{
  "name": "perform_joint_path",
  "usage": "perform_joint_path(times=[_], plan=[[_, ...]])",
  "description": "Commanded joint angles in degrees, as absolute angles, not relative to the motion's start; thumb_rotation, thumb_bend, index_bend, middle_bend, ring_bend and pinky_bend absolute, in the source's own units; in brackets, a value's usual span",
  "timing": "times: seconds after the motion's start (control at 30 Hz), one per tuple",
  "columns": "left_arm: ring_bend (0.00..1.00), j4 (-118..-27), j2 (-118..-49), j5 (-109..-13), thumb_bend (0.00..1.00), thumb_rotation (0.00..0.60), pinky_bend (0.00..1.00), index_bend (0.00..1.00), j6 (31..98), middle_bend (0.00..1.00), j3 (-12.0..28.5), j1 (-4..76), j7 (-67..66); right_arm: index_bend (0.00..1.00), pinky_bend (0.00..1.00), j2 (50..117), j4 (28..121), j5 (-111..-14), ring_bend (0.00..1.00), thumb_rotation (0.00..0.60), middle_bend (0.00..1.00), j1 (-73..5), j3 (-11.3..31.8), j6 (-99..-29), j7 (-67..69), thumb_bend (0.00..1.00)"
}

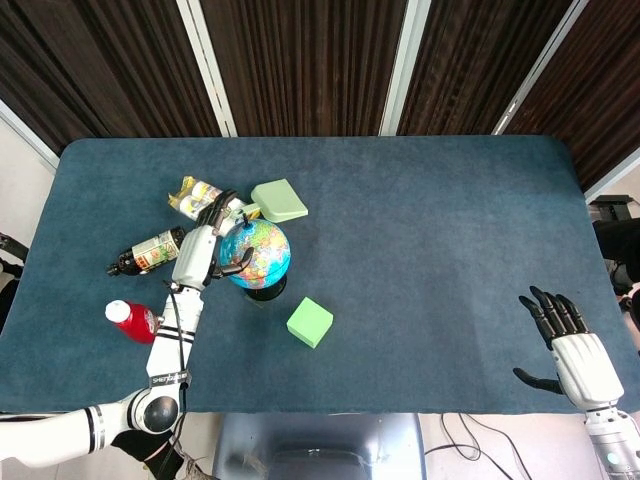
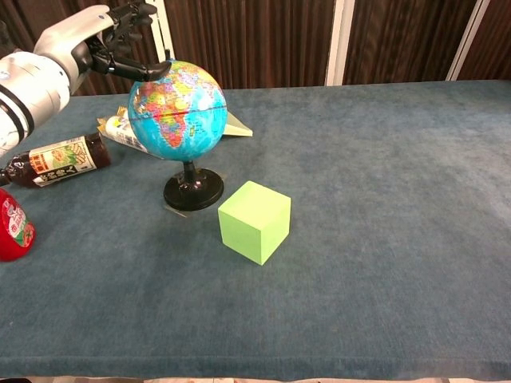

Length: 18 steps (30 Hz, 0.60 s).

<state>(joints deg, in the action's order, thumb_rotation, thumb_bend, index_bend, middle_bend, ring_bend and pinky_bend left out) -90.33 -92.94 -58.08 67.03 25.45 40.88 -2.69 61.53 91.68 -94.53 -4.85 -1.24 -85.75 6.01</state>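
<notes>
Covering the table (image 1: 420,230), blue cloth meets dark slatted wall (image 1: 300,60).

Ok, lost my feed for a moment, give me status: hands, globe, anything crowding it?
Left hand open, fingers spread over small blue desk globe. Right hand open, idle at table edge. Globe upright on black base. Green foam cube just beside base.

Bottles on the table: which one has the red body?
The red bottle with the white cap, nearest the front edge. The dark bottle and the yellow-and-white packet lie farther back.
</notes>
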Motion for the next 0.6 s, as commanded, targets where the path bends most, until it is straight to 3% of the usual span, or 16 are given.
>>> perform_joint_path(times=[0.03, 0.6], plan=[[0.00, -90.0, -93.0, -57.9, 0.34, 0.600, 0.00, 0.00, 67.0, 0.00, 25.4, 41.0, -2.8, 0.00, 0.00, 61.5, 91.7, -94.5, 0.00, 0.600, 0.00, -4.8, -1.2, -85.7, 6.0, 0.03], [0.00, -88.5, -91.6, -56.6, 0.34, 0.600, 0.00, 0.00, 66.3, 0.00, 25.0, 40.6, -1.8, 0.00, 0.00, 61.6, 91.8, -94.5, 0.00, 0.600, 0.00, -4.7, -1.1, -85.9, 5.7, 0.03]])
